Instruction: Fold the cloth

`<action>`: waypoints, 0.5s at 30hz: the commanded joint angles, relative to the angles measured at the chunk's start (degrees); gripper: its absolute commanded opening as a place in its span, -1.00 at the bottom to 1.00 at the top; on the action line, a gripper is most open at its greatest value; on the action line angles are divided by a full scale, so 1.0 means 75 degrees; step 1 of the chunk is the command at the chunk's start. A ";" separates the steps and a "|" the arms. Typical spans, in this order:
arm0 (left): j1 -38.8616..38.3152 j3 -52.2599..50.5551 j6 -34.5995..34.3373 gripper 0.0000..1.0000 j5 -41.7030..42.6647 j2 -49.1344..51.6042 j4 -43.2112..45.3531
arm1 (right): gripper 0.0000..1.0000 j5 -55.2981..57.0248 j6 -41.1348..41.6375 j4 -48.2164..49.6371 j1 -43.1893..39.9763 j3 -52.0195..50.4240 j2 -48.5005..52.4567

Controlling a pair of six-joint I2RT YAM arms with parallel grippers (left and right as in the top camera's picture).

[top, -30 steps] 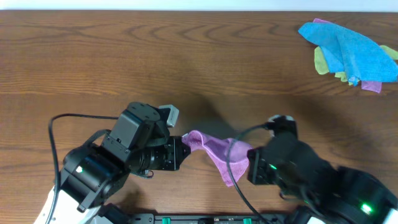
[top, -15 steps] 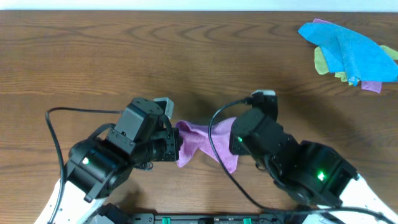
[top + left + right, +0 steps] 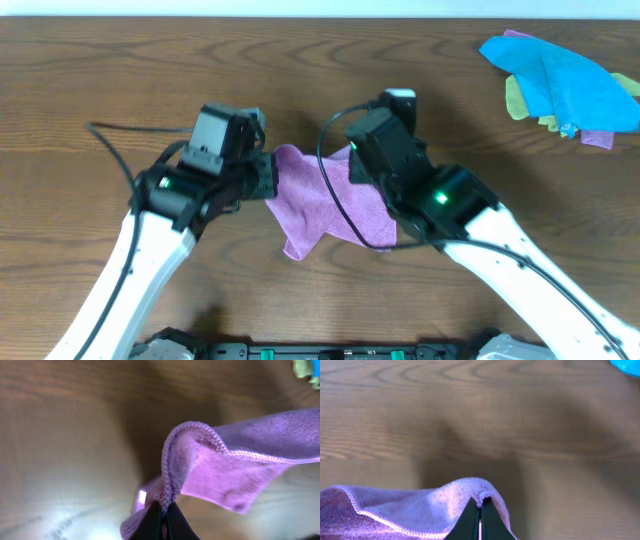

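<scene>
The lilac cloth hangs between my two grippers above the middle of the wooden table, its lower part drooping toward the near edge. My left gripper is shut on the cloth's left corner; in the left wrist view the hemmed edge runs down into the closed jaws. My right gripper is shut on the cloth's right corner; in the right wrist view the cloth bunches over the closed fingertips.
A pile of cloths lies at the table's far right: a bright blue cloth on top, a yellow-green one and a purple one under it. Black cables loop over both arms.
Both grippers have moved away from the near edge toward the table's middle, carrying the cloth. The cloth has spread from a bunched strip into a wider hanging sheet.
</scene>
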 commanded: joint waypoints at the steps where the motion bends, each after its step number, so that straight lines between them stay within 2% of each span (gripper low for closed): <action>1: 0.0213 0.0157 0.0726 -0.88 -0.0070 0.0519 0.0385 | -0.97 0.0166 -0.0673 0.0481 -0.0184 0.0143 0.0391; 15: 0.0976 0.0157 0.1489 -0.88 -0.0085 0.2436 0.2640 | -0.97 0.0163 -0.1903 0.2693 -0.0874 0.0143 0.2139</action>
